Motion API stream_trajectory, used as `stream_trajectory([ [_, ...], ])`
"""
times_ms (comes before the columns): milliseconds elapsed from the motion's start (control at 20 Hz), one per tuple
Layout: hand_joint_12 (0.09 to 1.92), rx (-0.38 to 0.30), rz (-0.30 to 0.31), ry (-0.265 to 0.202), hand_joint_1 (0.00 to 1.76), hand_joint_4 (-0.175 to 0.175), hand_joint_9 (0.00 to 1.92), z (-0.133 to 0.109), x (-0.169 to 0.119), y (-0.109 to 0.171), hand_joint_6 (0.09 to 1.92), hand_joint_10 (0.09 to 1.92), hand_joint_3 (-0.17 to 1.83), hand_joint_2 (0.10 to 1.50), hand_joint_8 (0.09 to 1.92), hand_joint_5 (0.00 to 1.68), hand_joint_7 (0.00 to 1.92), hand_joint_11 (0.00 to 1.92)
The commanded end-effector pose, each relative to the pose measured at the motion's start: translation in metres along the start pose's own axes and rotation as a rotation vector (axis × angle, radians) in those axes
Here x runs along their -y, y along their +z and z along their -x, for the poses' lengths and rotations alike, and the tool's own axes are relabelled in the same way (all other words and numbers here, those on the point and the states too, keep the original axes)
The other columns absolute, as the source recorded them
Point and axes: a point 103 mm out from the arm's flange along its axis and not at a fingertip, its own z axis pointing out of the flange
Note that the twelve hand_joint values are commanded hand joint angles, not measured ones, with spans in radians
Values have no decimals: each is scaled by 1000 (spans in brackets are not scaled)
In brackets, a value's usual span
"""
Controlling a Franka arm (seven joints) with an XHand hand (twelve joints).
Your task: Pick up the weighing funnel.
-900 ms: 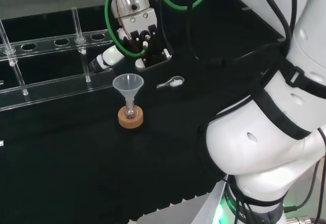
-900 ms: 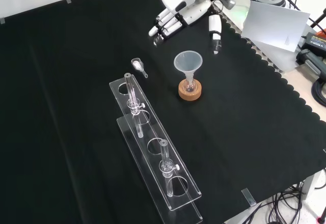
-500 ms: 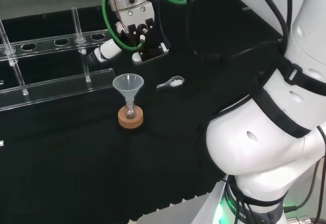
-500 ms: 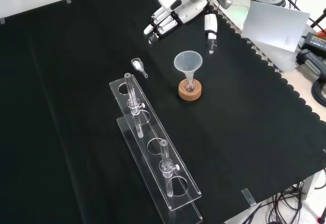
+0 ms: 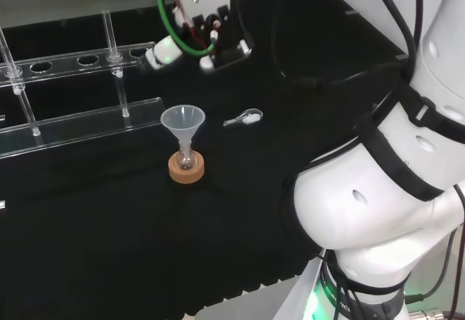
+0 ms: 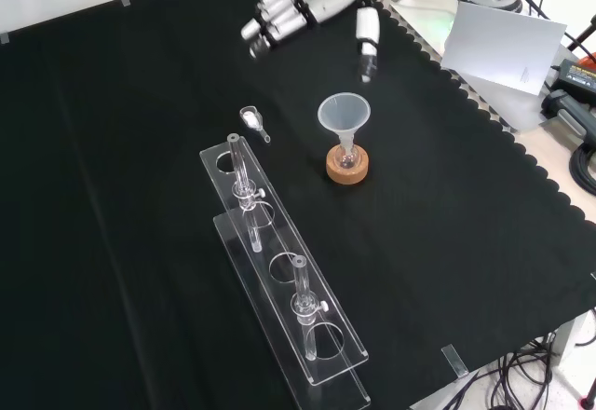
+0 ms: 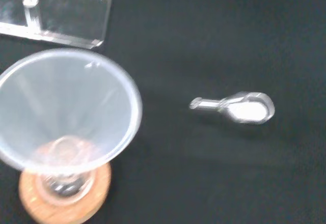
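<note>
Head view: the hand hangs over the far part of the tabletop. Its thumb is stretched out toward the left and nothing is in its grasp. The weighing funnel lies flat on the black cloth, nearer the camera than the hand and apart from it. It is to the right of the funnel, which stands mouth up in a small flask on a cork ring. A clear rack runs along the left.

Front view: the hand comes in at the top with its fingers straight and its thumb spread well away from them. The weighing funnel lies lower in the picture, clear of the hand, left of the funnel and just beside the rack's far end. Two glass tubes stand in the rack.

Wrist view: the weighing funnel lies alone on the cloth, something white in its bowl, its short stem pointing toward the funnel.
</note>
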Motion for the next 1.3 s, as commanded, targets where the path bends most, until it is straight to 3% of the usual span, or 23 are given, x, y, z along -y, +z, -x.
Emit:
stream_trajectory([
  [50,1082,58,-2,44,187,-20,0,38,-14,-20,87,87,-8,616,87,0,14,0],
  [500,1144,43,-29,107,283,-20,38,56,-25,-13,87,87,11,664,87,0,60,0],
  [650,1160,29,-28,98,291,-20,49,59,-27,-8,87,87,13,672,87,0,74,0],
  [900,1204,23,-6,-2,291,-20,47,74,-30,7,87,121,12,687,95,0,87,0],
  [1050,1246,25,15,-78,284,-20,6,91,-32,16,87,296,7,698,204,0,61,0],
  [1300,1275,35,29,-192,284,-21,0,102,-35,34,87,372,7,713,401,0,1,0],
])
